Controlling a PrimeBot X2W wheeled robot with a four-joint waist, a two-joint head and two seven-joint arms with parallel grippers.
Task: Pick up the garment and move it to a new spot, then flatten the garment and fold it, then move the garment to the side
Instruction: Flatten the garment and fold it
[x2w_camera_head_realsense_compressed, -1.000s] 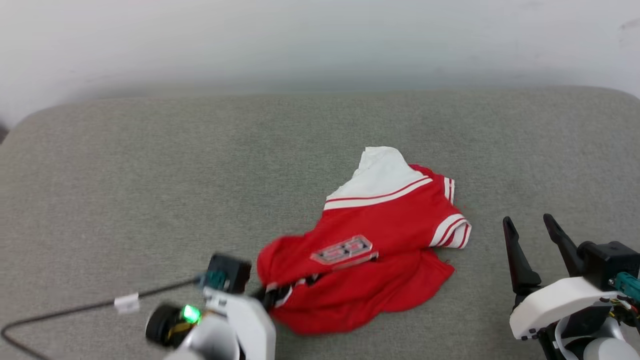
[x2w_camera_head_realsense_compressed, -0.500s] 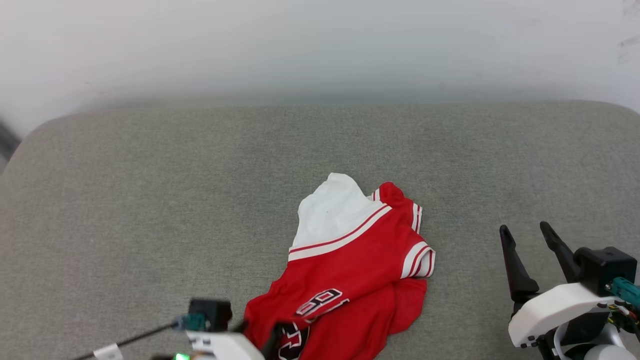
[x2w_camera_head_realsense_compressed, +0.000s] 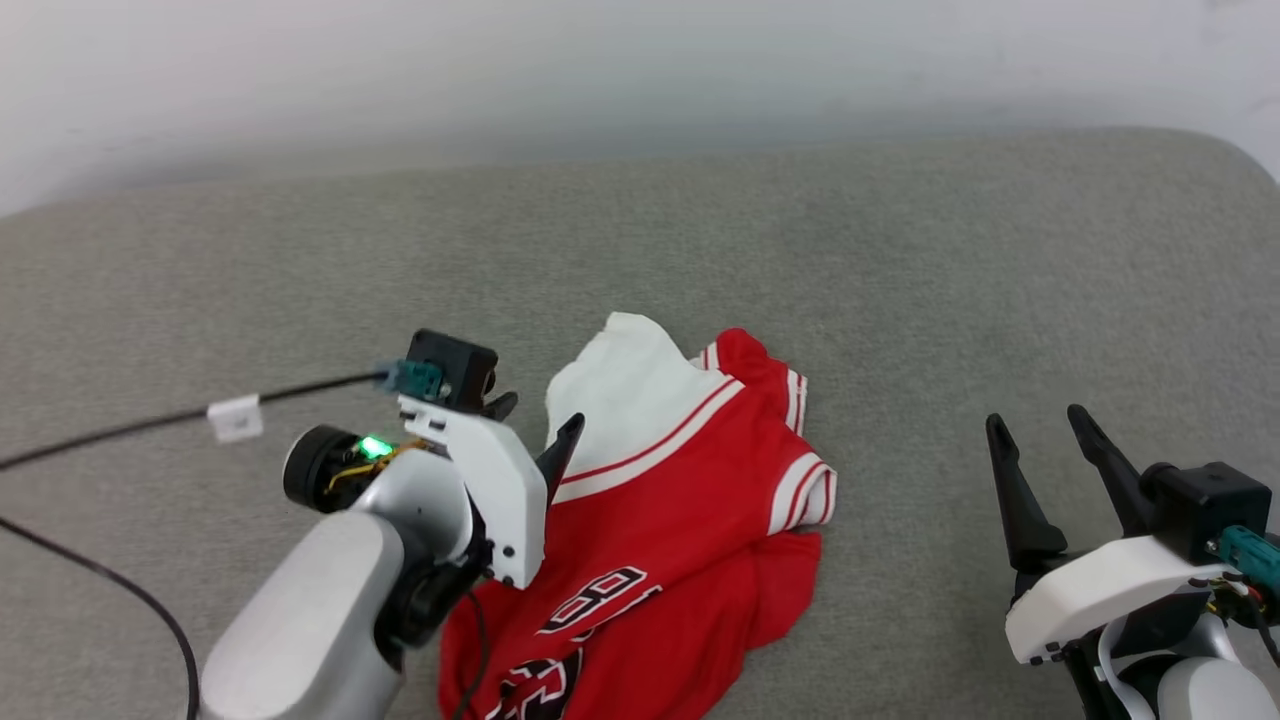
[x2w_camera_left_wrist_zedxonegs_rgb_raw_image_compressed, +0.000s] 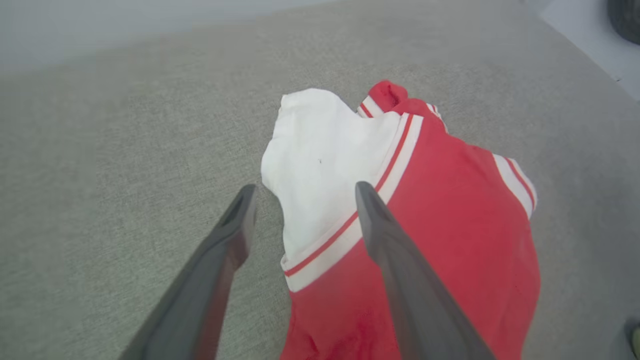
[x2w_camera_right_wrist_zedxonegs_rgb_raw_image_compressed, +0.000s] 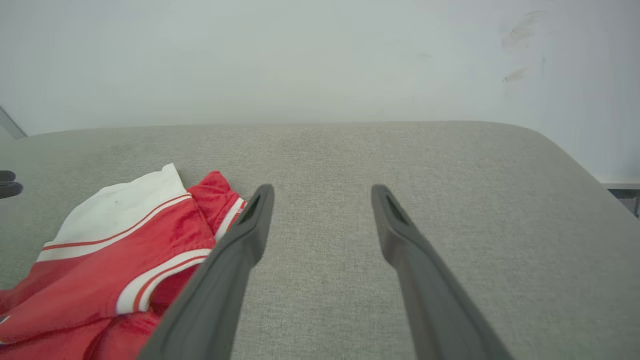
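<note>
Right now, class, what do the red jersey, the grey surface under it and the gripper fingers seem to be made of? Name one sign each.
Red jersey: soft fabric, likely knit, matte; it slumps in folds, with striped trim.
Grey surface: woven upholstery cloth, probably padded; fine flecked weave, rounded corner.
Gripper fingers: dark moulded plastic, perhaps rubbery; smooth, dull sheen.

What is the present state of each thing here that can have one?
garment: crumpled, unfolded, lying on the grey surface, not held.
left gripper: open, empty, by the garment's white sleeve.
right gripper: open, empty, apart from the garment.
green light on the left wrist: lit.
</note>
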